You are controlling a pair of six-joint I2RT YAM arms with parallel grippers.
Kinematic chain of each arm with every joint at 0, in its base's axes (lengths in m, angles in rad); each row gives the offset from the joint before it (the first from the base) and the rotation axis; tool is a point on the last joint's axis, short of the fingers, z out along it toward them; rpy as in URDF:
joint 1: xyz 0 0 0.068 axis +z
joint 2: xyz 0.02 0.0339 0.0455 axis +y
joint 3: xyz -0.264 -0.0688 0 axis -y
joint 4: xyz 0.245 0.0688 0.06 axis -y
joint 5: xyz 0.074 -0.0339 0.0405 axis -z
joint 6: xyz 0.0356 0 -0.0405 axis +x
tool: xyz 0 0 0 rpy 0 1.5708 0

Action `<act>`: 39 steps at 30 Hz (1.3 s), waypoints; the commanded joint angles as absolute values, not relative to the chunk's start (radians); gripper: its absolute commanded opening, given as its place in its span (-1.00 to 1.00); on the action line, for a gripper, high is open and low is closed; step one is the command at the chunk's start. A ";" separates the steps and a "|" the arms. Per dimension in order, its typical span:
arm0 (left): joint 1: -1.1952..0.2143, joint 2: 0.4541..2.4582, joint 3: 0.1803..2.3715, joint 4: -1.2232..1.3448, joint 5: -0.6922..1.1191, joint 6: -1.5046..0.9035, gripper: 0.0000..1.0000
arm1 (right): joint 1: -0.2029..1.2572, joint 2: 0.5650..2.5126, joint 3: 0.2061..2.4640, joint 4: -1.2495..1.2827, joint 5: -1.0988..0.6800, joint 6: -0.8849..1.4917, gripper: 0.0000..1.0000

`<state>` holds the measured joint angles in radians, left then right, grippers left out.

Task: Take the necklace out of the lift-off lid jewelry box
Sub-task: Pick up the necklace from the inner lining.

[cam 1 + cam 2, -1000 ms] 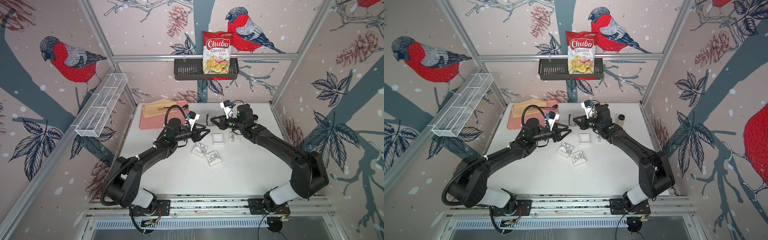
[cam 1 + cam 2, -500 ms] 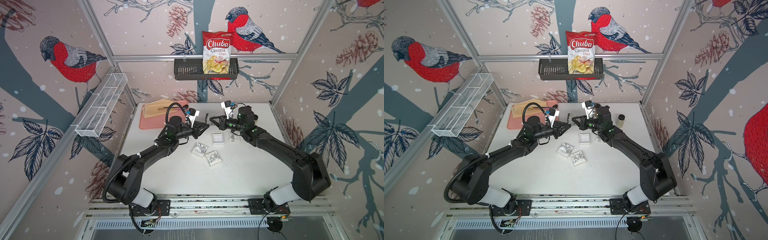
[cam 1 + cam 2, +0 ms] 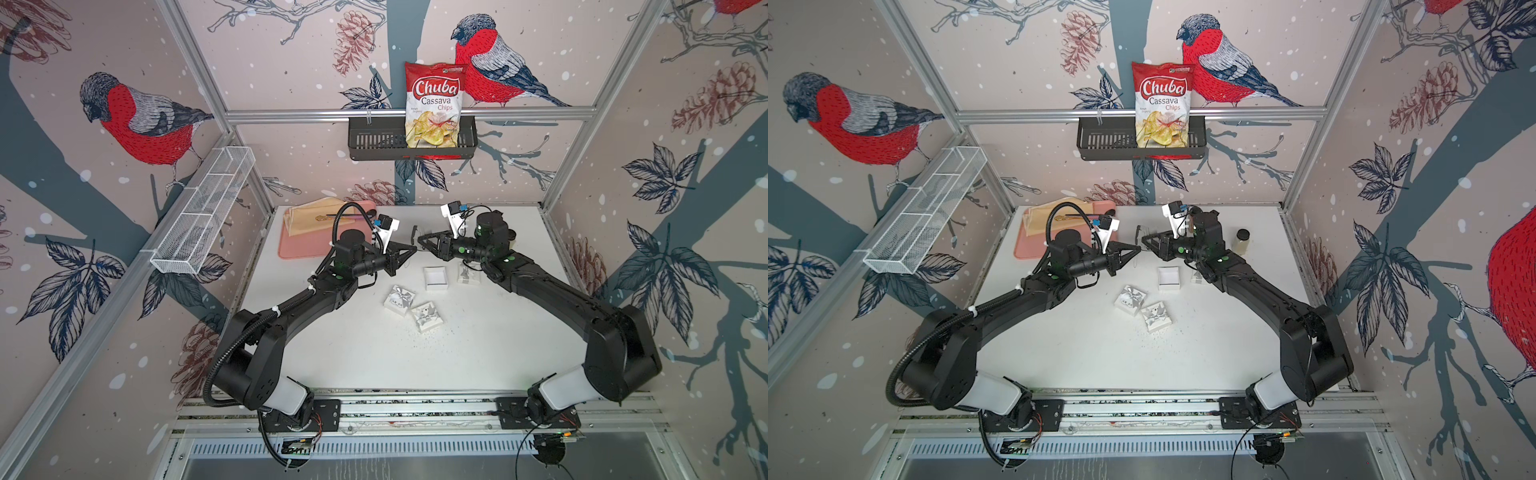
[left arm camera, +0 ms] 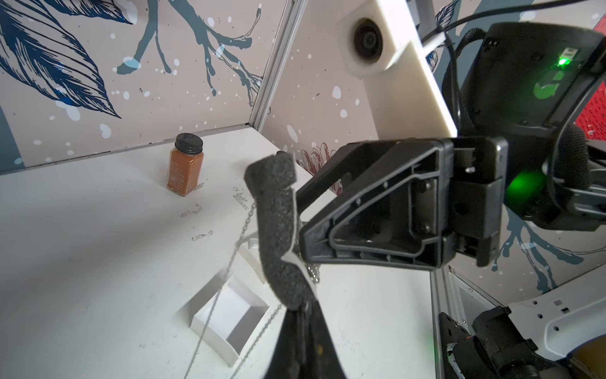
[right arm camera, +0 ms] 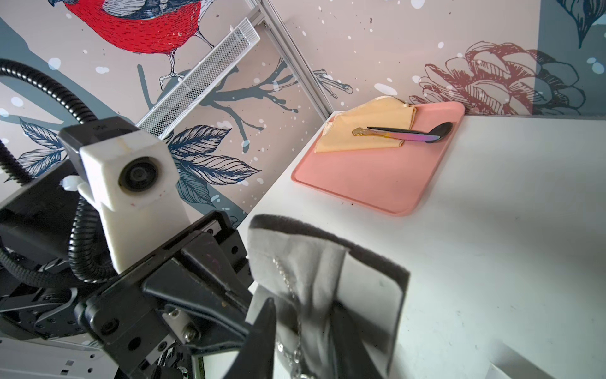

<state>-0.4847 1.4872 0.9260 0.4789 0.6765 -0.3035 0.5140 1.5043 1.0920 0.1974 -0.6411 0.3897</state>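
Note:
My two grippers meet tip to tip in the air above the table's back middle. A dark foam insert (image 4: 275, 229) carries the silver necklace (image 4: 243, 226), whose chain hangs down in loose strands. In the left wrist view my left gripper (image 4: 303, 315) is shut at the insert's lower end, with the chain running into its jaws. My right gripper (image 5: 305, 328) stands open, its fingers apart on either side of the insert (image 5: 328, 262). In both top views the left gripper (image 3: 412, 249) and right gripper (image 3: 420, 240) almost touch. The open jewelry box base (image 3: 436, 277) lies on the table below.
Two white boxes with silver bows (image 3: 400, 300) (image 3: 427, 316) lie near the base, and a third (image 3: 468, 274) is half under my right arm. A spice jar (image 3: 1243, 241) stands back right. A pink tray (image 3: 307, 245) with a yellow cloth and a spoon sits back left.
My left gripper has come up to the right gripper and shut at the insert's end. The right gripper's jaws have spread apart.

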 commanded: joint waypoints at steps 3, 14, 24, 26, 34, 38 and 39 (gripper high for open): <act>-0.486 1.454 0.985 0.275 0.618 -0.134 -1.00 | 0.504 1.490 1.111 0.070 -0.695 0.270 -0.30; -0.486 1.423 0.992 0.186 0.640 0.000 -1.00 | 0.486 1.482 1.071 0.075 -0.840 0.223 -0.32; -0.485 1.419 1.025 0.179 0.700 0.015 -1.00 | 0.475 1.507 1.071 0.077 -0.839 0.211 -0.21; -0.486 1.418 1.026 0.175 0.710 0.020 -1.00 | 0.473 1.509 1.069 0.080 -0.848 0.207 -0.22; -0.486 1.417 1.028 0.148 0.727 0.040 -1.00 | 0.461 1.502 1.056 0.114 -0.892 0.196 -0.26; -0.486 1.416 1.028 0.126 0.733 0.057 -1.00 | 0.454 1.503 1.045 0.149 -0.939 0.198 -0.30; -0.486 1.416 1.027 0.120 0.733 0.062 -1.00 | 0.454 1.503 1.041 0.159 -0.951 0.198 -0.31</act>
<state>-0.4847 1.4231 1.0206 0.1444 0.7071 0.0277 0.4549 1.5059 1.0477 0.1036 -0.8940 0.2081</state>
